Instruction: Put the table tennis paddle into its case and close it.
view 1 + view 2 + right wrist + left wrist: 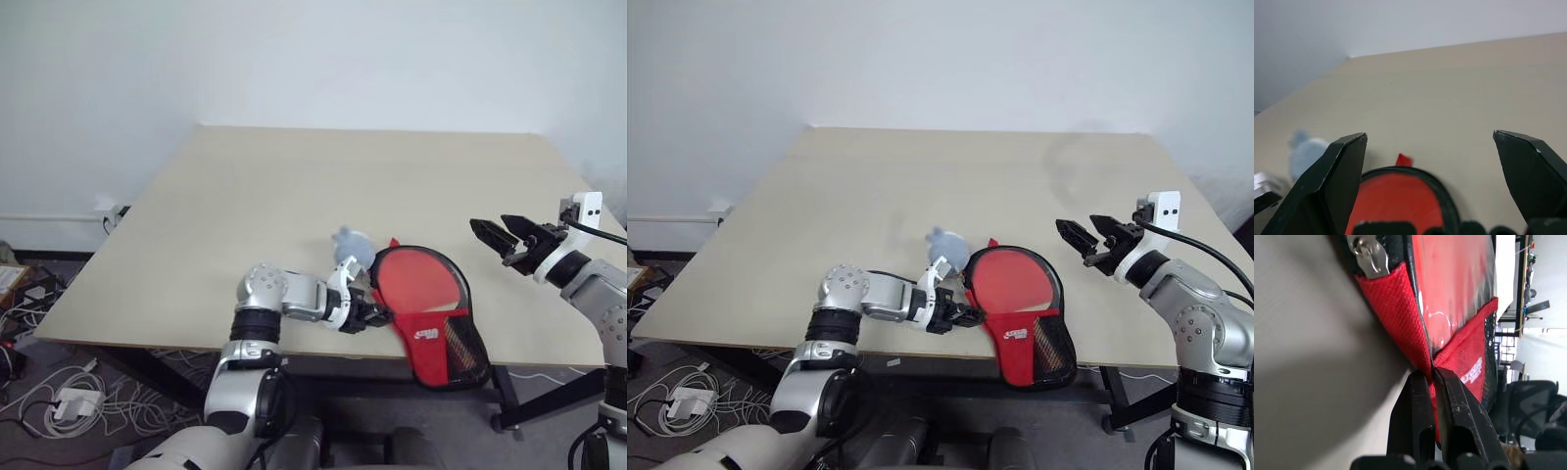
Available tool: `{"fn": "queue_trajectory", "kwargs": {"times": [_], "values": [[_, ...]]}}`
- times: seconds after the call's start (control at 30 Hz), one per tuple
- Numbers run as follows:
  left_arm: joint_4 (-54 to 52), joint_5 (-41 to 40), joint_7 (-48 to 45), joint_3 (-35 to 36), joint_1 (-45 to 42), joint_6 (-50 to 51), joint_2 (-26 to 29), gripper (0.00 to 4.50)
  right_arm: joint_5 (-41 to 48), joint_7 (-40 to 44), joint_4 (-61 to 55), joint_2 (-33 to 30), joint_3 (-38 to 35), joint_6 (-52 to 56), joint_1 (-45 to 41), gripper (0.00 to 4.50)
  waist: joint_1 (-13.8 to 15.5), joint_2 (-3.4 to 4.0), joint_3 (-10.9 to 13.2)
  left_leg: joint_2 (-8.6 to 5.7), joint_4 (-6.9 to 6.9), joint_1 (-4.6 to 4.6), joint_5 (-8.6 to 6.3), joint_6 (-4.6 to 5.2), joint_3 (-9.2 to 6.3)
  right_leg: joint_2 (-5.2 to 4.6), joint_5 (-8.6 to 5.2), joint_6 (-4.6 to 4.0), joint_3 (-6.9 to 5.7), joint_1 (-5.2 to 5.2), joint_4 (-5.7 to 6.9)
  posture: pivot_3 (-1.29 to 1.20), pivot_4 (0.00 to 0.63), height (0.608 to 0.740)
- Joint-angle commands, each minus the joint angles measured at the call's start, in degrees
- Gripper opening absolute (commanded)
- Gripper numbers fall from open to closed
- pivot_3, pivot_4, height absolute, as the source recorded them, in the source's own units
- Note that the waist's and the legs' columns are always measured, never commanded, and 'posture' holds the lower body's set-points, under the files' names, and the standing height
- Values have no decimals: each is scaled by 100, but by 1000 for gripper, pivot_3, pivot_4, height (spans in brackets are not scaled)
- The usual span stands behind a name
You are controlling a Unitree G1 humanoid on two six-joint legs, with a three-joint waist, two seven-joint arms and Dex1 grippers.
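Observation:
The case [432,339] lies at the table's front edge, and its narrow red end with the white logo and black mesh hangs over the edge. Inside its black rim a round red face [416,279] shows under a glossy clear layer, which looks like the table tennis paddle; its handle is hidden. My left gripper [377,313] is at the case's left side, shut on a fold of the red fabric [1400,318] below the metal zipper pull [1371,257]. My right gripper [488,221] hovers open to the right of the case, above the table, with nothing between its fingers.
A pale blue-grey soft lump [353,245] sits on the table [294,186] just behind my left wrist, touching the case's far left rim. Cables and a power strip [73,401] lie on the floor at the left.

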Motion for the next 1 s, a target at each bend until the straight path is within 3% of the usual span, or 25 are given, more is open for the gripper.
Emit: {"fn": "queue_trajectory", "kwargs": {"times": [0.03, 0.27, 0.63, 0.73, 0.9, 1.0], "values": [[-526, -983, 9, -865, 261, 101, 517, 35, -18, 61, -141, -45, -23, -104, -119, 4500, 3, 4, -2, 1, -2, 1, 0, 0, -2, 0, 4, -8, 5, -2, 0, 0, 0, 740], [-930, -2032, 293, -1100, 402, 101, 961, 35, -14, 80, -158, -54, 12, -96, -87, 4500, 8, 4, -3, -1, -2, -1, 0, 1, -5, -2, 6, -15, 9, -6, 0, 0, 0, 740], [-1324, -1608, 889, -330, 573, 99, 409, 35, -166, 142, -20, -51, 122, -195, -171, 4500, 8, 4, -2, -4, -1, -1, 0, 1, 0, -5, 7, -16, 13, -6, -1, 0, 0, 740], [-1480, -1552, 884, -191, 647, 101, 374, 632, -198, 180, 13, -47, 152, -200, -208, 4500, 7, 4, -2, -4, -1, -1, 0, 1, 0, -4, 7, -16, 12, -7, -1, 0, 0, 740], [-1340, -1784, 812, -330, 617, 101, 622, 2280, -187, 320, 0, -68, 230, -113, -192, 4500, 6, 4, -3, -3, -1, 0, 0, 1, 0, -2, 7, -16, 12, -7, -1, 0, 0, 740], [-1534, -1917, 559, -379, 560, 101, 942, 2280, -38, 501, -130, -99, 314, 80, -117, 4500, 4, 4, -3, -3, -1, 0, 0, 1, 0, -3, 7, -17, 13, -7, -1, 0, 0, 740]]}}
